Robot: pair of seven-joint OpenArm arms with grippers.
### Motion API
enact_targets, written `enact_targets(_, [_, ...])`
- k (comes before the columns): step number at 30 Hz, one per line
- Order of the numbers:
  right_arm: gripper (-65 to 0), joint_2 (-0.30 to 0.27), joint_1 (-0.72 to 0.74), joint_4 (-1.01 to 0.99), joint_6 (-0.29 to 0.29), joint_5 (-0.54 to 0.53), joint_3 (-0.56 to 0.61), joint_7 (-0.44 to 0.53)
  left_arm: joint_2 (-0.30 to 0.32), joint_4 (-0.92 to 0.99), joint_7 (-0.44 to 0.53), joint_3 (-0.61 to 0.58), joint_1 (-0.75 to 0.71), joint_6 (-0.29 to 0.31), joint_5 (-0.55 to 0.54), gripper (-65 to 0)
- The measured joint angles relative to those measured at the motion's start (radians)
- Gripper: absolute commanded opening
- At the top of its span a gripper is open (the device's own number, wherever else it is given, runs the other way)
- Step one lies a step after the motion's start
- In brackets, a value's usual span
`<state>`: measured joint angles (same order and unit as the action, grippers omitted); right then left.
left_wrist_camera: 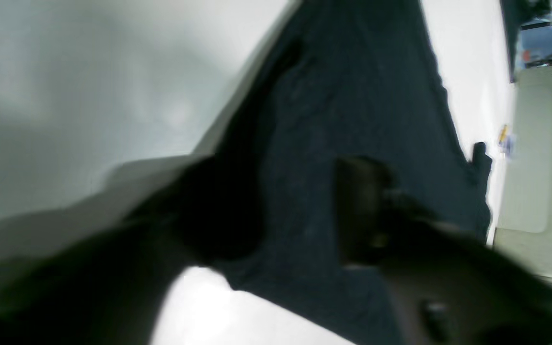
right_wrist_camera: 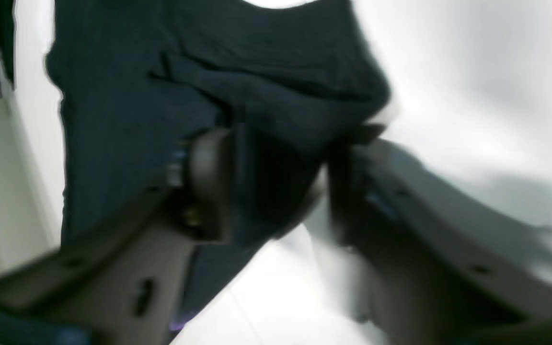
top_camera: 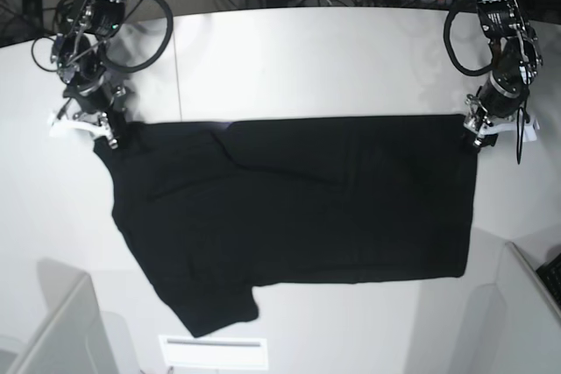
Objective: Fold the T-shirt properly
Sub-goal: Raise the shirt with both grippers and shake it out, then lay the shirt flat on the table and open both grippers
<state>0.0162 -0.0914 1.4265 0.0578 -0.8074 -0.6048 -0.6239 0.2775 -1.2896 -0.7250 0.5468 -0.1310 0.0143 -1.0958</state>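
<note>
In the left wrist view, the left hand point(left_wrist_camera: 300, 215) has its dark fingers parted, one on either side of a margin of the large black cloth T-shirt point(left_wrist_camera: 324, 120). The hand looks open, with no clear pinch visible. From there the fabric runs off toward the top and right of the view; pale table point(left_wrist_camera: 276, 314) shows just beside the near edge, and a grey-green panel point(left_wrist_camera: 525, 163) lies past the far one.

In the right wrist view, the right hand point(right_wrist_camera: 276, 187) likewise stands open around a bunched, creased corner, its fingers apart and blurred; whether either touches the cloth cannot be told. The shirt spreads toward the left and top of the view, and a sliver of purple print point(right_wrist_camera: 182, 322) peeks out near the bottom.

In the base view, the shirt lies between the two hands, its long axis running from one to the other, and its body reaches out from both toward the view's bottom. Each hand is nearest its own end of the top edge, so neither should need to cross over. The coming move probably calls for both to close there and carry that edge over the body. The white table gives room around the cloth, though uneven gripping could skew the fold.
</note>
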Motion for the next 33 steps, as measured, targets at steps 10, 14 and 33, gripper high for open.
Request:
enact_targets(10, [-65.0,0.001,-0.034,-0.004,-0.002,-0.011,0.001,0.034,0.000,-0.001,-0.015,-0.005,-0.024,-0.010,0.002,-65.0])
enact_targets(14, [-65.0,0.001,-0.072,0.042,0.005,-0.002,0.001,0.027,0.001,-0.024,-0.016,-0.005,-0.056,0.001,-0.008,-65.0])
enact_targets(33, [-65.0,0.006,-0.254,0.204,0.013,0.004,0.001,0.007,0.003,-0.218,-0.027,0.000,-0.282,-0.014,0.007,-65.0])
